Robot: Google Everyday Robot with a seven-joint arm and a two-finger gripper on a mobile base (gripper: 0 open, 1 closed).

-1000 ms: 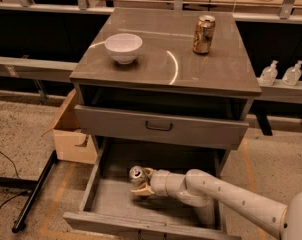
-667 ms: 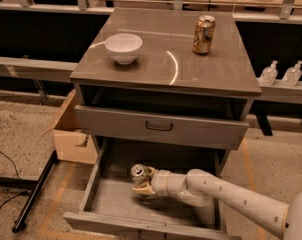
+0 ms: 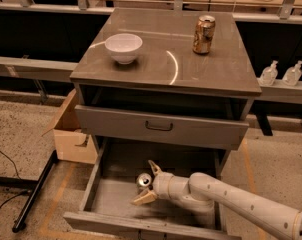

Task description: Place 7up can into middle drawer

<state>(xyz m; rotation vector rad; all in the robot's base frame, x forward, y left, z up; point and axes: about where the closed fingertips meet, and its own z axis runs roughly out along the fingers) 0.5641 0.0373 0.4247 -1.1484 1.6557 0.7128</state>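
The 7up can shows its silver top and stands on the floor of the pulled-out middle drawer, near its centre. My gripper reaches into the drawer from the right on a white arm. Its fingers are spread open, one fingertip behind the can and the other in front of it. The can sits between them, and the fingers do not appear to press on it. The can's green print is mostly hidden.
A drawer front with a dark bar handle juts out above the open drawer. On the cabinet top stand a white bowl and a copper-orange can. A cardboard box sits on the floor at left.
The gripper's fingers have spread apart from the can. The can has settled slightly lower and to the right on the drawer floor. The arm has hardly moved.
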